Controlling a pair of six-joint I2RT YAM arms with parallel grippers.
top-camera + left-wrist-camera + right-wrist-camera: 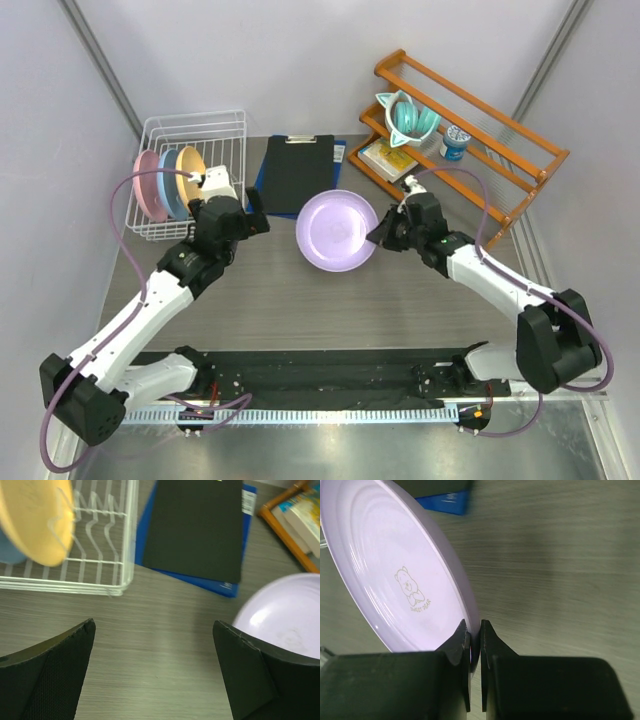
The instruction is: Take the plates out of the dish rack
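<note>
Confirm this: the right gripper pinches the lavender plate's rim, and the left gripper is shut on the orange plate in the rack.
The left wrist view shows the left gripper open, short of the orange plate in the rack. The right gripper does pinch the lavender plate by its rim.

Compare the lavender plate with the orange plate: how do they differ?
The lavender plate is outside the dish rack, its rim pinched by the right end effector. The orange plate stands on edge inside the rack, ungripped. Colours differ. Both are round, shallow plates.
</note>
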